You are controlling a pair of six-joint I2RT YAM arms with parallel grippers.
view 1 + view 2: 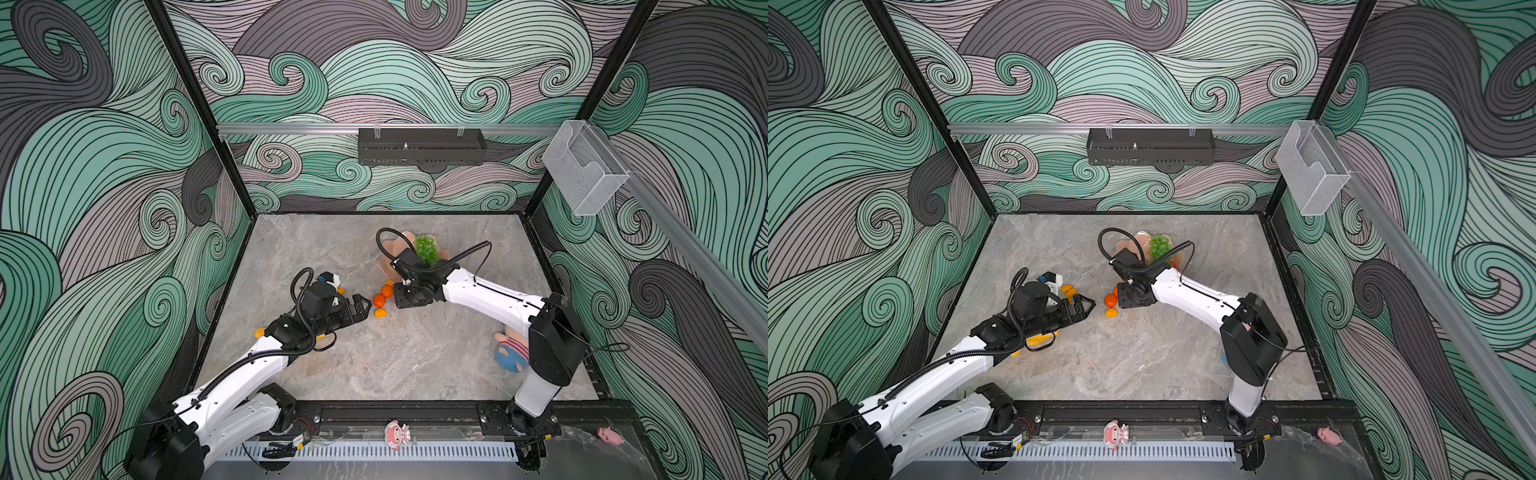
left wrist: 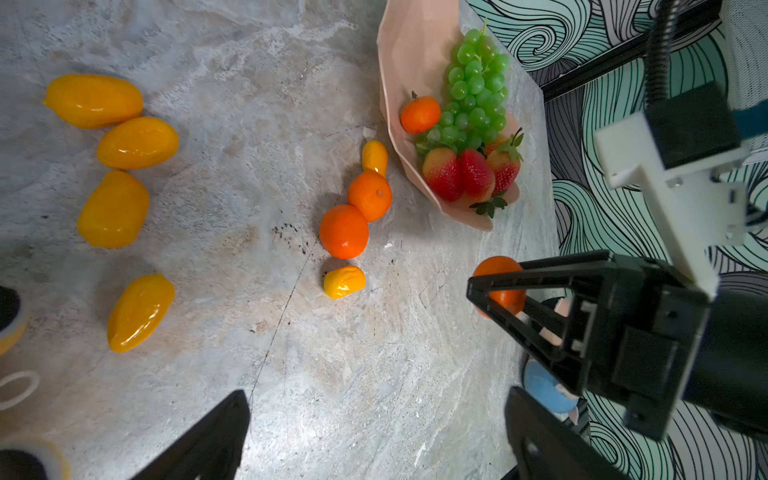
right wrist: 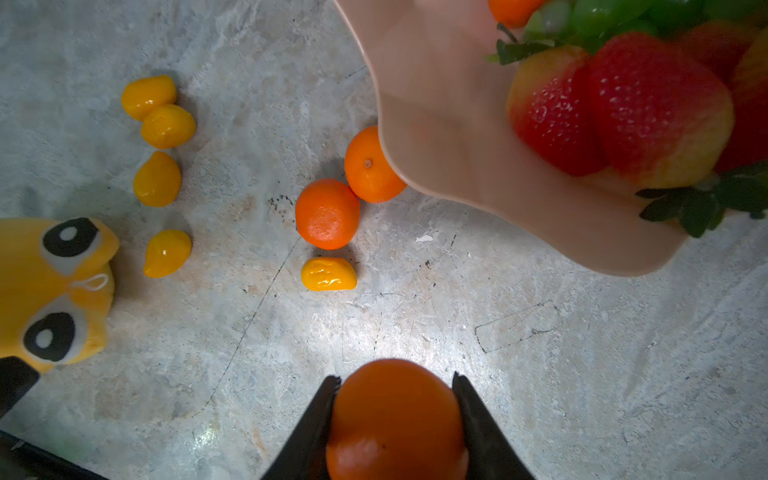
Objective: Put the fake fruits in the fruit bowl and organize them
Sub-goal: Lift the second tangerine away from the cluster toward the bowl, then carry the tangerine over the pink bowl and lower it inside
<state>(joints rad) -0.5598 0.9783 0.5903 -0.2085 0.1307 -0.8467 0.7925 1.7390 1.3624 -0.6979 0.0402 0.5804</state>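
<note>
Since the right gripper (image 3: 395, 379) is clenched on a tangerine (image 3: 397, 424) by two narrow fingers (image 3: 313, 424) alone, hanging over bare table (image 3: 582, 374) short of the fruit bowl (image 3: 449, 137), you should rate a slip as the first hazard: the skin looks smooth and round, and a jolt could squirt it free to roll off. Next out, two loose tangerines (image 3: 327, 214) lie touching, a kumquat (image 3: 328, 273) just beside them, and the farther of the pair sits against or under the bowl's rim; a low carry could nudge that row or shove the bowl. At the bowl itself, toward the back of the table, the danger is a release from too high: it looks shallow and crowded, so a bouncing fruit may clear the wavy edge or knock a strawberry (image 2: 444, 174) out. Note that the left gripper (image 2: 376, 395) stands released and empty near the same row, so the arms could foul each other. Count, nearest first: tangerines four, one held, two on the table, a fourth tangerine (image 2: 420, 114) in the bowl; kumquats six, all on the table, four kumquats (image 2: 113, 209) grouped near the yellow plush toy (image 3: 54, 291), one by the tangerines, another kumquat (image 2: 374, 157) beside the rim; strawberries three in the bowl for certain, possibly a fourth behind them, the clutter leaving that unsettled; grape bunch (image 2: 473, 87) one, in the bowl; bowl one.
</note>
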